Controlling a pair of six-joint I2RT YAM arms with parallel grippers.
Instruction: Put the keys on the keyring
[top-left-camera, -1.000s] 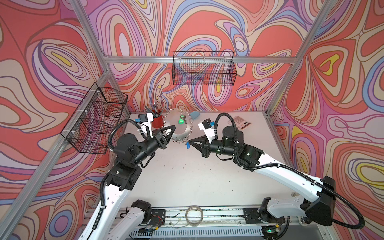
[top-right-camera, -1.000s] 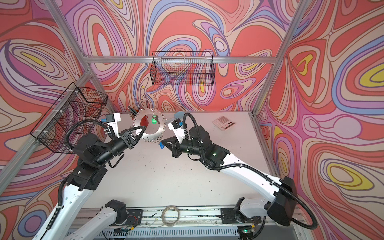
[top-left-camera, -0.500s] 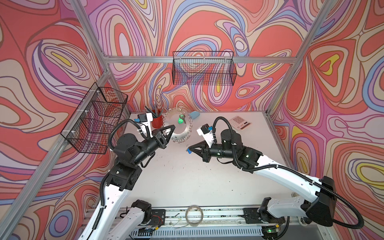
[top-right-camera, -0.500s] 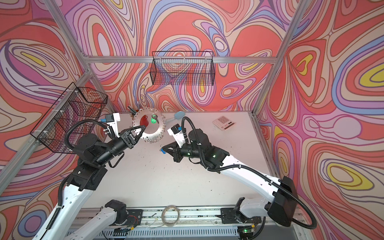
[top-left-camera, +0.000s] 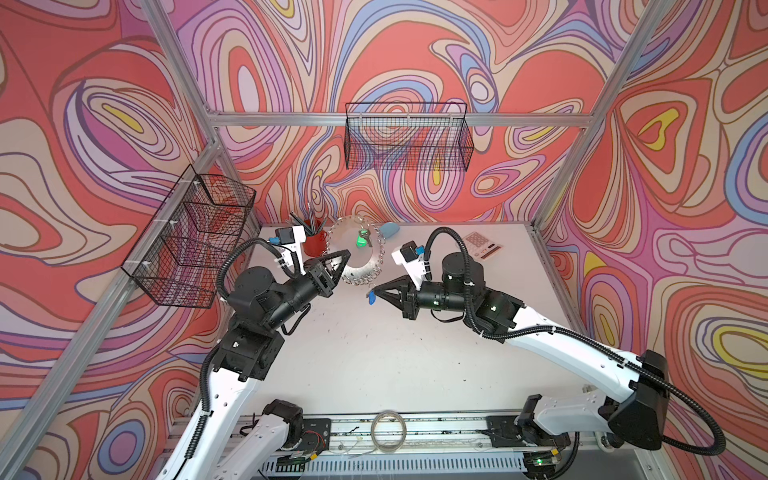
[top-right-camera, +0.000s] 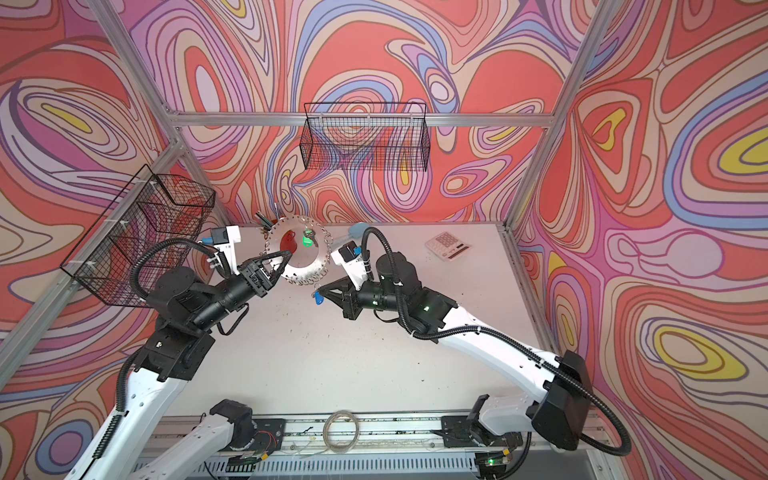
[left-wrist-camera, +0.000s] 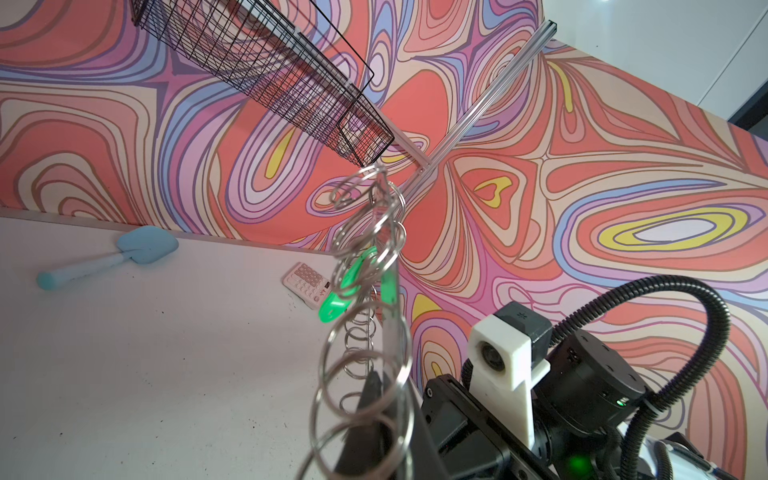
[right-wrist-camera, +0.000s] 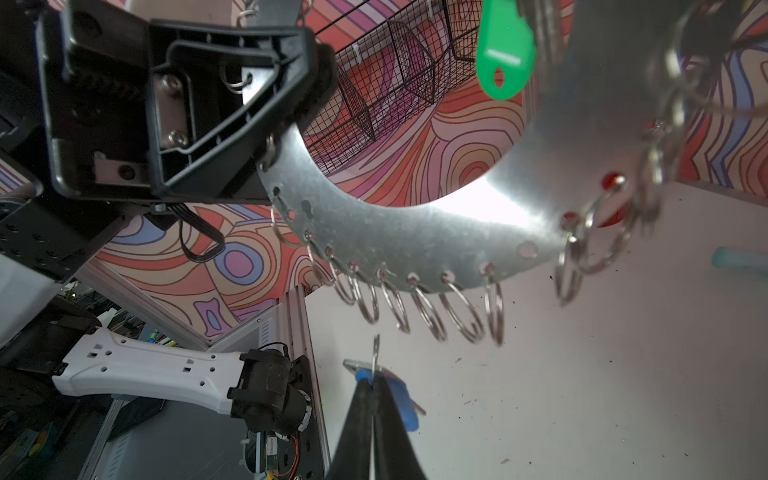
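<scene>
Your left gripper is clamped tight on the rim of the keyring. It holds the keyring up on its edge above the table. That way the little rings hang down loose from the low side, where they are easy to reach.

Your right gripper is squeezed shut on the blue key, pinching it by its own small ring. That ring pokes up just under the row of hanging rings, near but not touching. I think you hold it so to hook it on from below.

The green key hangs up by the top of the disc, and it looks to be on already.

Mind the crowd of little rings, because they sit close together and could snag. The red cup stands close behind the disc. The calculator and the blue scoop lie well away.
</scene>
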